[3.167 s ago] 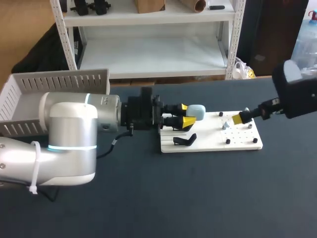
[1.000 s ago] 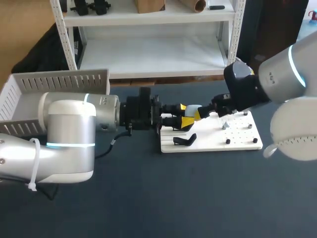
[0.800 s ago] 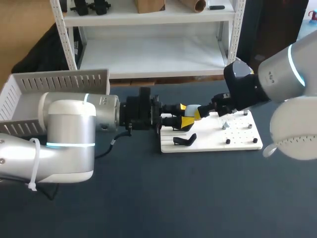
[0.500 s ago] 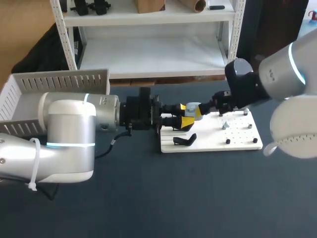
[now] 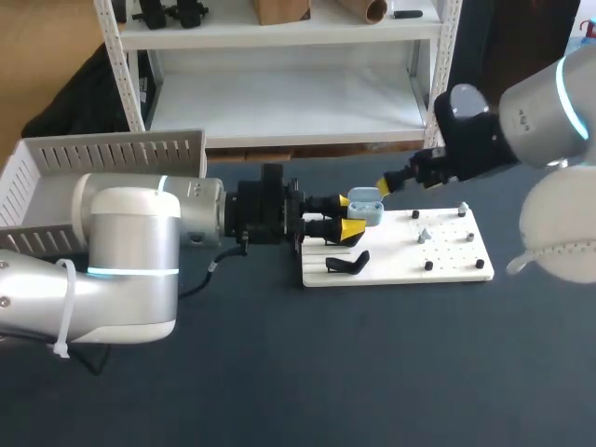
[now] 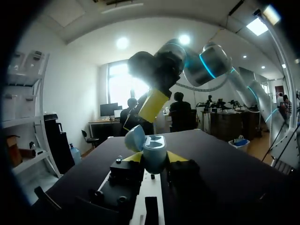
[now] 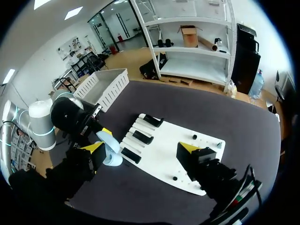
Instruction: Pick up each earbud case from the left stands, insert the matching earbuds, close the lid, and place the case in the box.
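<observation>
Pale-blue open earbud case point(image 5: 365, 207)

earbud case point(image 5: 365, 207) lid now open, right fingers point(image 5: 384, 185) drawn back

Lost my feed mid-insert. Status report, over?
Left gripper shut on earbud case, lid open, over white board. Right gripper open, close beside case. Box beside left arm.
</observation>
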Robot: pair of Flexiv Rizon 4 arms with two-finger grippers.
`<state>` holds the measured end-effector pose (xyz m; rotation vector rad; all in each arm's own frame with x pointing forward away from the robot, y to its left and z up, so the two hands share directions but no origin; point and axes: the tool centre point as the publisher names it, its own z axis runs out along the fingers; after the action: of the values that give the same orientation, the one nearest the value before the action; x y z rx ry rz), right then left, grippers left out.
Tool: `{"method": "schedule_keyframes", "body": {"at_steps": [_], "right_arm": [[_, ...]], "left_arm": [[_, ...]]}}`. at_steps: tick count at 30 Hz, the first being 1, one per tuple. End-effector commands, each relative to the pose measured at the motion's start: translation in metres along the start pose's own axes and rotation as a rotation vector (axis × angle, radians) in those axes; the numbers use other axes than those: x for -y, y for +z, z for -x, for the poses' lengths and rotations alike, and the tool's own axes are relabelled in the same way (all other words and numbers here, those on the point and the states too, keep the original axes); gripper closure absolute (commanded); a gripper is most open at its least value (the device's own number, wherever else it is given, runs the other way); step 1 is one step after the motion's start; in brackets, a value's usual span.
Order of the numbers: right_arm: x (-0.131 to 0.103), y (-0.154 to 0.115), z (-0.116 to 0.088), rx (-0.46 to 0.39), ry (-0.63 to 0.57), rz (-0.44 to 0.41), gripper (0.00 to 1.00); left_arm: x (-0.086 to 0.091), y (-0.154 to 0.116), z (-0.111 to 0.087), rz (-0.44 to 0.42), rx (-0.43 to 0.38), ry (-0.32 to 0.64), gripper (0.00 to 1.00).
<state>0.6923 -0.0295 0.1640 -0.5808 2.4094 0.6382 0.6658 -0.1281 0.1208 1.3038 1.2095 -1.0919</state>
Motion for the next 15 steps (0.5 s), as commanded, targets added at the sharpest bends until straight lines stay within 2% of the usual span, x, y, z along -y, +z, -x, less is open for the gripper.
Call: {"method": "schedule_keyframes", "body": {"at_steps": [1, 5, 9, 15], "right_arm": [[0.018, -0.021, -0.008, 0.012, -0.008, -0.156, 0.0], [0.048, -0.029, -0.01, -0.009, -0.015, -0.27, 0.0], [0.077, -0.03, -0.016, -0.068, -0.053, -0.409, 0.0], [0.107, -0.019, -0.027, -0.162, -0.075, -0.514, 0.0]], "left_arm": [[0.0, 0.0, -0.001, 0.004, 0.004, 0.002, 1.0], [0.0, 0.0, -0.001, 0.004, 0.004, 0.002, 1.0], [0.0, 0.0, -0.001, 0.004, 0.004, 0.002, 1.0], [0.0, 0.0, -0.001, 0.004, 0.004, 0.002, 1.0]]}}
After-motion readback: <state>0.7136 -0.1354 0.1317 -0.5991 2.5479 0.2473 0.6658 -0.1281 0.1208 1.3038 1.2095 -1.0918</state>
